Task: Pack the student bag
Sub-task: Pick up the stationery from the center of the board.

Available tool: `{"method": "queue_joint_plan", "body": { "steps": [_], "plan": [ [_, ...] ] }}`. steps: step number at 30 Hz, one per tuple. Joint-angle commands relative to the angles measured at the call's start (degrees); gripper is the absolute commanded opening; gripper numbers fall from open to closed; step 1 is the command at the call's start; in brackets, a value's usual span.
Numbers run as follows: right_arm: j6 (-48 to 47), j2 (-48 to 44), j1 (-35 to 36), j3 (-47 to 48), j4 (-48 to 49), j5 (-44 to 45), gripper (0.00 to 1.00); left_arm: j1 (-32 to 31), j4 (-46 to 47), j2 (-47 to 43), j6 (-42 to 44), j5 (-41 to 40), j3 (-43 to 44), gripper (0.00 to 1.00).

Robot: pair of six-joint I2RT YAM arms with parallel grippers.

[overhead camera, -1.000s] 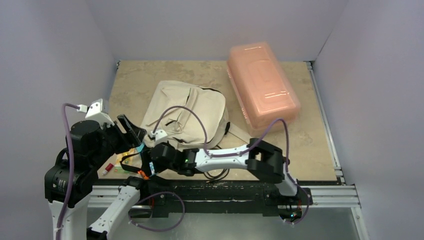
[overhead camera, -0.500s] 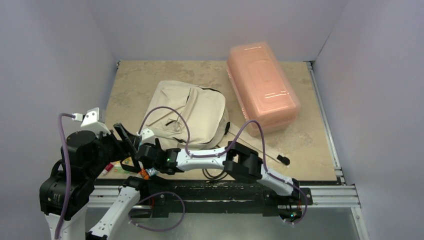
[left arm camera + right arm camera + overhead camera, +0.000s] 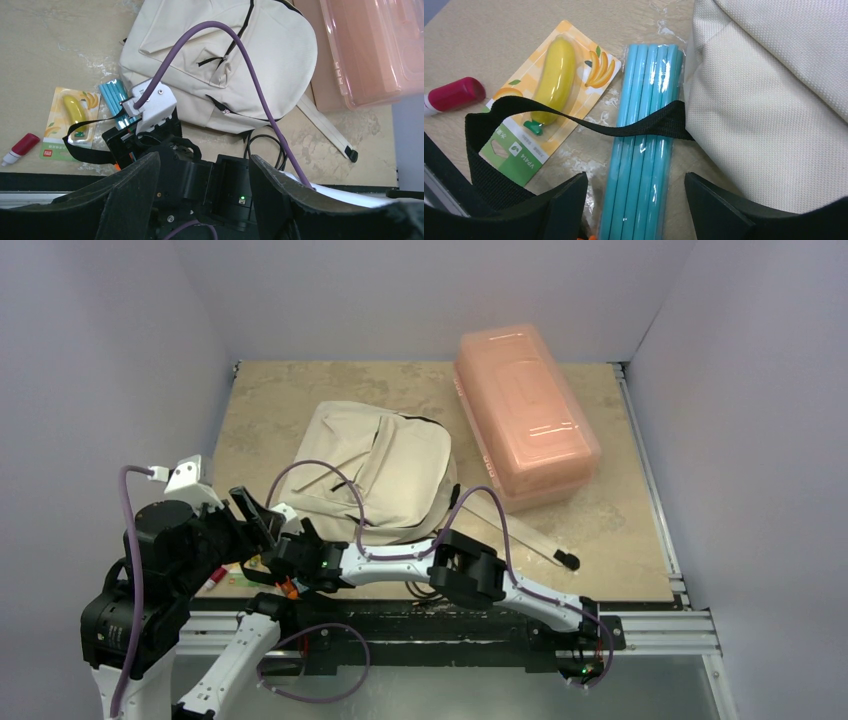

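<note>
The beige student bag (image 3: 375, 465) lies flat in the middle of the table, front pocket up; it also shows in the left wrist view (image 3: 225, 65) and the right wrist view (image 3: 774, 100). A pack of blue pencils (image 3: 646, 125) lies beside the bag's near-left edge, with a black bag strap (image 3: 574, 120) across it. My right gripper (image 3: 636, 210) is open, low over the pencil pack, one finger on each side. In the top view the right gripper (image 3: 278, 558) is at the near-left corner. My left gripper (image 3: 202, 195) is open and empty, hovering above the right wrist (image 3: 255, 512).
A yellow banana-shaped item on a card (image 3: 544, 110) and a red-capped glue stick (image 3: 454, 93) lie left of the pencils. A translucent pink plastic box (image 3: 525, 415) stands at the back right. A long beige strap (image 3: 520, 530) trails right of the bag.
My right arm has reached further left, bringing its open gripper down over the pencil pack. My left arm has pulled back and down a little.
</note>
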Motion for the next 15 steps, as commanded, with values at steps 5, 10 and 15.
{"method": "queue_joint_plan", "body": {
  "steps": [5, 10, 15],
  "plan": [
    [-7.89, 0.36, -0.33, -3.42, -4.51, 4.55, 0.65, 0.30, 1.26, 0.10, 0.49, 1.49, 0.28, 0.65],
    [-11.27, -3.71, -1.70, -11.13, -2.81, 2.13, 0.50, 0.26, 1.57, 0.40, 0.29, 2.30, -0.12, 0.65],
    [-17.84, -7.42, -2.18, -16.40, 1.60, -2.33, 0.45, 0.29, 2.15, 0.67, 0.00, 2.44, -1.28, 0.65]
  ]
}}
